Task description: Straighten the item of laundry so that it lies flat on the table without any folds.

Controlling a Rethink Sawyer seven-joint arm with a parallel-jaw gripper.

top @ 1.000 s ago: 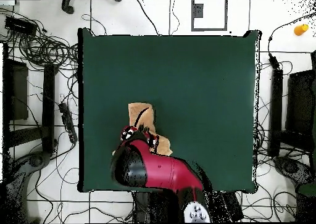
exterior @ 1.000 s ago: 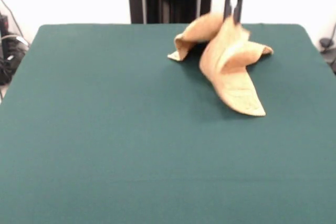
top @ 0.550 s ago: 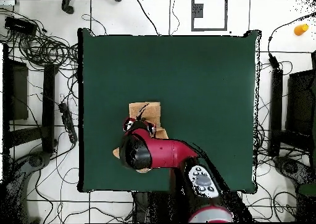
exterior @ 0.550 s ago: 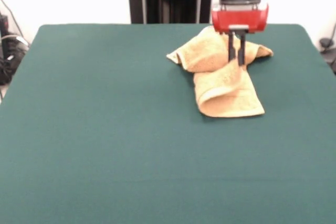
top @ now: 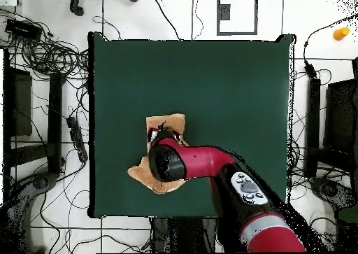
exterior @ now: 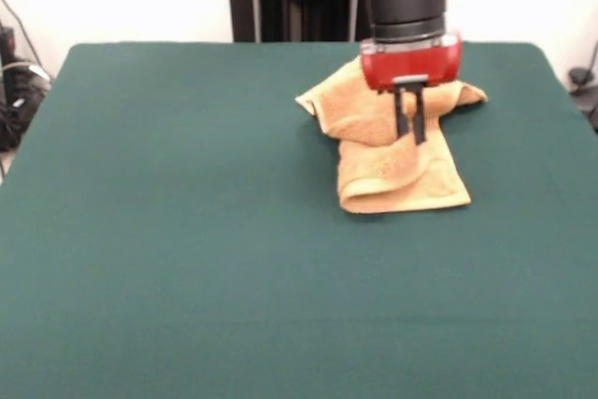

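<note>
The item of laundry (exterior: 397, 184), an orange-tan towel, lies crumpled in folds on the far right part of the green table (exterior: 187, 231). One rolled fold faces the front and a corner sticks out to the right. My gripper (exterior: 411, 140) points straight down into the top of the heap, its two dark fingers (exterior: 402, 123) close together and shut on a pinch of the cloth. From overhead the towel (top: 168, 120) shows above and to the lower left of my red arm (top: 203, 160), which covers its middle and hides the fingers.
Bare green table top (top: 231, 90) spreads wide on every side of the towel except the edge nearest the robot's base. Cables and dark equipment (top: 42, 55) lie on the floor around the table. A small orange object (top: 340, 33) sits off the table.
The gripper came down from holding the towel up high and moved toward the table's middle. The hanging cloth has dropped into a lower, folded heap.
</note>
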